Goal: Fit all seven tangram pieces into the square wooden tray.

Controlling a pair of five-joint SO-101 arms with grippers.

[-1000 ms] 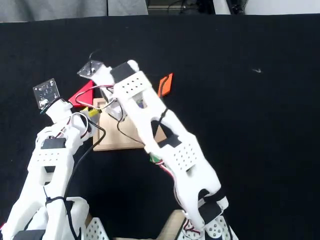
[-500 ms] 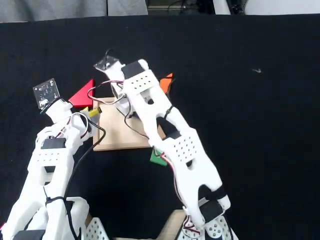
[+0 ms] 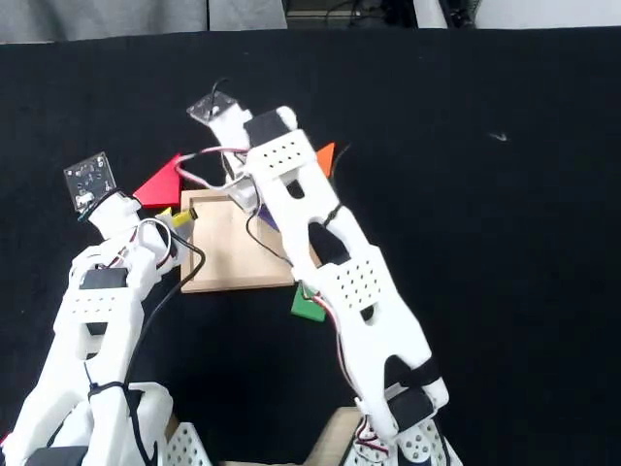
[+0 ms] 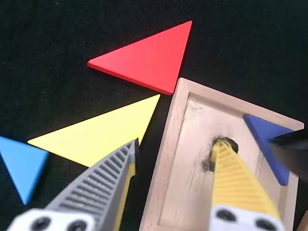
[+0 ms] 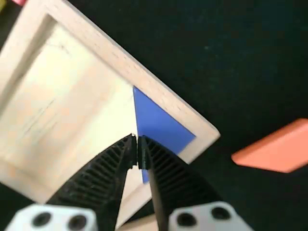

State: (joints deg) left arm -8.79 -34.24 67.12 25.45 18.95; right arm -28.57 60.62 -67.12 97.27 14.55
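Right gripper has swung toward the far edge of the tray, uncovering more of the green piece. Pressed together, it hangs just beside the blue triangle, which lies in a tray corner. Left gripper, spread, straddles the tray wall. Risk: either contact shifts the tray or knocks the blue triangle out of its corner.

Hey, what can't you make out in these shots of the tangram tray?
Green piece: high view, right arm covers part of it; shape unclear.
Orange piece: right wrist view, cut off by the edge.
Dark blue triangle: right wrist view, right gripper hides one corner.
Light blue triangle: left wrist view, cut by the edge.
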